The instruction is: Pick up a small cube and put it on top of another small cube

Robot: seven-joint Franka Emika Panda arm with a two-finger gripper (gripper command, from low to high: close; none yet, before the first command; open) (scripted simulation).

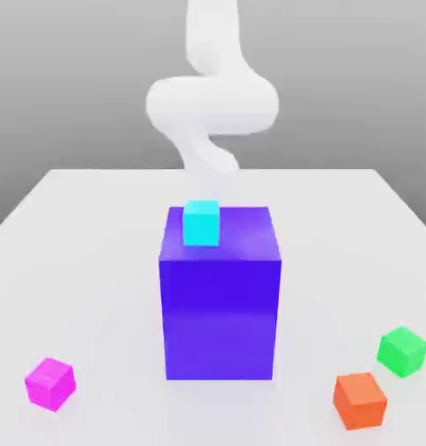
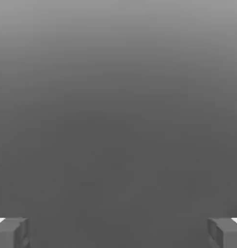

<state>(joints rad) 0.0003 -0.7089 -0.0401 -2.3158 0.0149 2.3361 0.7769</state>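
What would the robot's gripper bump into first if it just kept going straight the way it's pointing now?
Nothing that can be seen yet. In the hand view the gripper is open, its fingertips far apart, and ahead lies plain grey with no cube between them. The way looks free as far as that view shows, though depth is hard to judge.

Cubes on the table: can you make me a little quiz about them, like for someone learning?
1. True or false: the cyan cube sits on top of the big blue-violet block.
2. Which small cube is nearest the green cube? A) pink cube B) orange cube C) cyan cube
3. Fill in: in the hand view, the gripper has its fingers wide ____ with nothing between them.

Key: 1 true. 2 B. 3 apart (open).
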